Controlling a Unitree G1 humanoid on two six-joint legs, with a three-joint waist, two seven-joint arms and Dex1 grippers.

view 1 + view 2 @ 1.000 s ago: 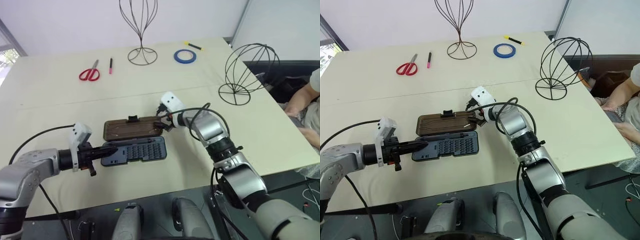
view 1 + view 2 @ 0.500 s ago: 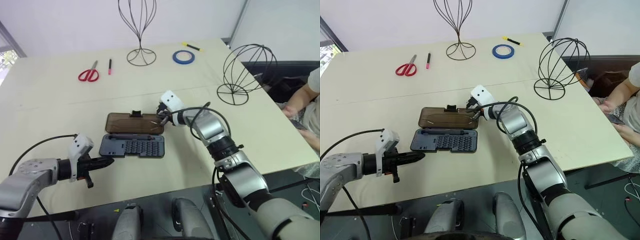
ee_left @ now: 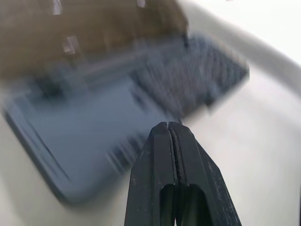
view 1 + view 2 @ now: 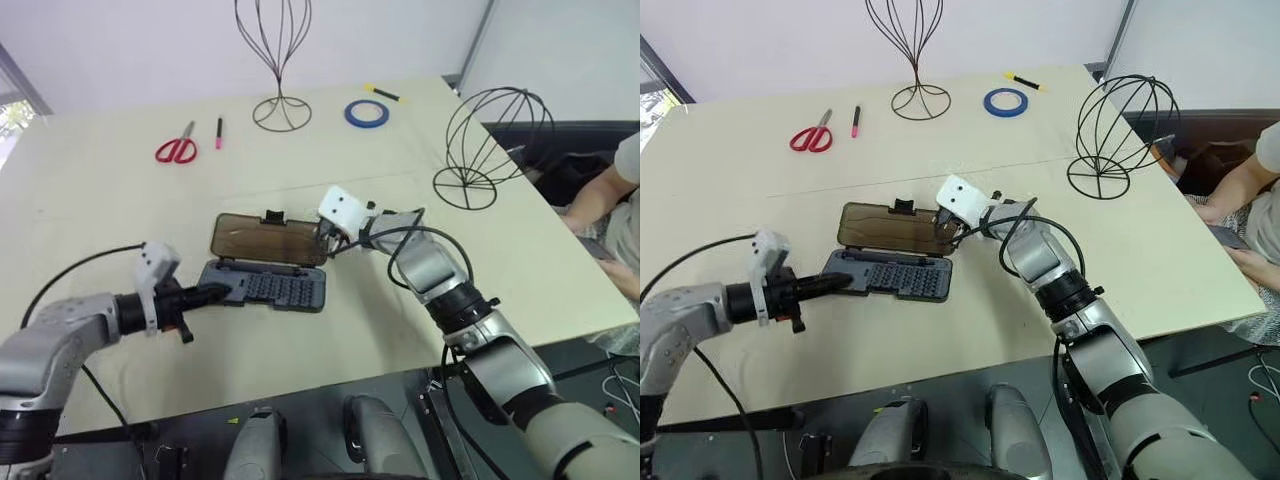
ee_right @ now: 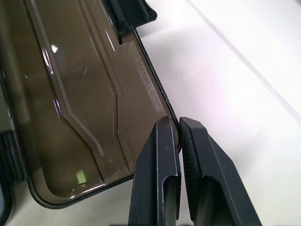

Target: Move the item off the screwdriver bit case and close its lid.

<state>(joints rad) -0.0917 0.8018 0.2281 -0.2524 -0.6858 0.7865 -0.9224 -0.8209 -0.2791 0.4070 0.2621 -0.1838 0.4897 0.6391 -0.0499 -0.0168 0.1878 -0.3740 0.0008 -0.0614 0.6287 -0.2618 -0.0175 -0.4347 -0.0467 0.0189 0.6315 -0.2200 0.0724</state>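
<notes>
The screwdriver bit case lies open mid-table, its dark tray showing rows of bits. Its smoky brown lid stands tilted up along the far side, black clasp on top. My right gripper is shut on the lid's right-hand edge; in the right wrist view the rim of the lid runs in between the fingertips. The left gripper is shut, its tip moving above the left end of the case. The item, a black wire globe form, stands on the table far to the right, apart from the case.
At the back stand a tall narrow wire stand, red scissors, a pink pen, a blue tape roll and a yellow marker. A person's arm is at the right edge. The table's front edge is close.
The right gripper shut on the lid's edge and tilted the lid up from lying flat. The left gripper pulled back, then returned to the case's left end. The case shifted slightly.
</notes>
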